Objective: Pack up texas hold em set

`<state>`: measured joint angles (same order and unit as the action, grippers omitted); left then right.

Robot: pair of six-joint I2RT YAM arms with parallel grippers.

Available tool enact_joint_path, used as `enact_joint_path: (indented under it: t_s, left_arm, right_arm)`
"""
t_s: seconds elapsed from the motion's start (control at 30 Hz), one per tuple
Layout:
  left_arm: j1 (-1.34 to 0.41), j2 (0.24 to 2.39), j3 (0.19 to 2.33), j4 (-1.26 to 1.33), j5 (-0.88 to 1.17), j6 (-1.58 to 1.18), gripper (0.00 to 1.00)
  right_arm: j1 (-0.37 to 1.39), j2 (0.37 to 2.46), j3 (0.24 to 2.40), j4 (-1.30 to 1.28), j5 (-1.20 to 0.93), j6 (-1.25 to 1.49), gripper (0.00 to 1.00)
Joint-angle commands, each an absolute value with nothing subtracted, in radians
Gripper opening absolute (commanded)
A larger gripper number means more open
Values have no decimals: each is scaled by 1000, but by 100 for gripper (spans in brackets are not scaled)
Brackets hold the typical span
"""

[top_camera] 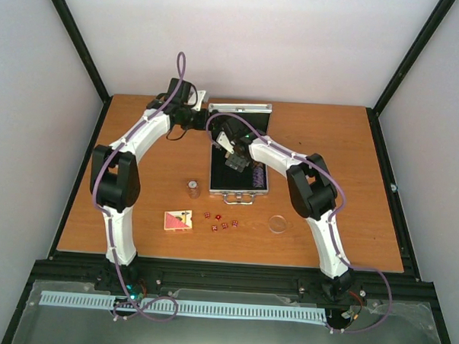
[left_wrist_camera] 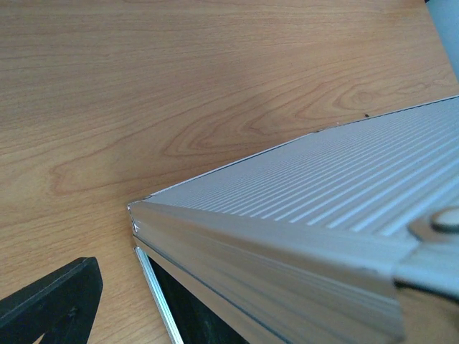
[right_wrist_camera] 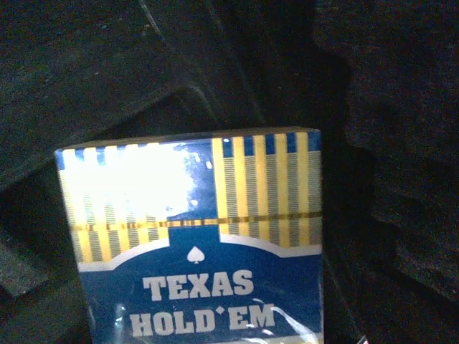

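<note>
Silver ribbed aluminium is seen on the case (top_camera: 240, 193), which is set open at the middle of the tabletop's (top_camera: 330, 146) far edge, with its lid (top_camera: 240, 108) raised on the far side. The left hand (top_camera: 193, 103) is placed at the lid's left corner. The ribbed lid and bare wood are shown in its wrist view, and the hand is wide open. The right hand (top_camera: 235, 158) is held over the open case. A blue deck (right_wrist_camera: 193, 244) printed TEXAS HOLD'EM is seen close up in the right wrist view, against the black lining (right_wrist_camera: 107, 64). The fingers are hidden there, so it cannot be told whether the deck is gripped. Purple chips (top_camera: 257, 175) are seen inside the case by its right wall. Between the case and the near edge are laid a chip stack (top_camera: 193, 188), a red deck (top_camera: 178, 220), small red dice (top_camera: 219, 221) and a clear disc (top_camera: 278, 224).
</note>
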<state>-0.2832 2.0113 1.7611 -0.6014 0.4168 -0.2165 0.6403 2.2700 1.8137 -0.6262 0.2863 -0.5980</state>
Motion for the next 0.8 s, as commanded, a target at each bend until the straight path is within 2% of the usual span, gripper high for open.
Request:
enact_joint_path:
  t_s: [0.0, 0.27, 0.57, 0.77]
  left_arm:
    - [-278, 2017, 1805, -620, 443, -210, 100]
    - [-272, 2013, 1810, -623, 441, -208, 100]
    - [-270, 2010, 1806, -621, 448, -210, 100]
    - [-270, 2005, 1796, -620, 451, -211, 100]
  right_arm:
    - [627, 2230, 1806, -597, 274, -531, 99]
    - [627, 2182, 1901, -695, 264, -293, 100]
    - [620, 2114, 1904, -847, 221, 63, 100]
    - [576, 2089, 1835, -835, 45, 282, 100]
